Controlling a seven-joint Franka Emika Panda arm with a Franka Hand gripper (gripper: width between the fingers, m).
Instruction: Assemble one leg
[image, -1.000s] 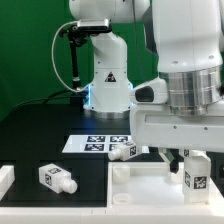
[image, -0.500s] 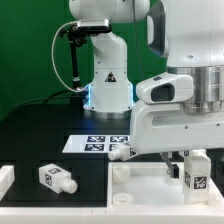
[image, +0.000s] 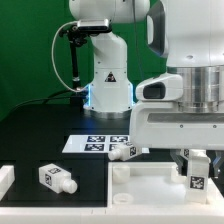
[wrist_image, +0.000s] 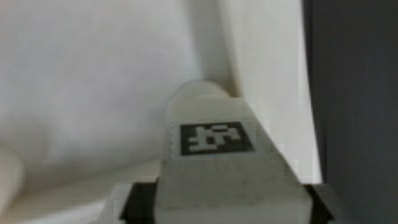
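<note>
The leg in play stands at the exterior view's right, upright over the large white panel, with the arm's big white wrist housing directly above it. In the wrist view the same leg fills the middle, a tagged face toward the camera, dark finger pads flanking its body on both sides; so the jaws appear closed on it, though the contact itself sits at the frame's edge and is only partly seen.

My judgement is that the step in hand is seating this leg into the panel near its corner. To do it well, keep the leg plumb, turn it to screw it in, then let go and regrip for the next turn. How far the stub has already entered a hole cannot be told; the base is hidden.

Going left to right across the bench: a spare leg lies tilted on the black surface, another lies just beside the marker board, then the held one. Each is a chunky white plastic block with black-and-white square tags on its sides and a narrower stub end.
</note>
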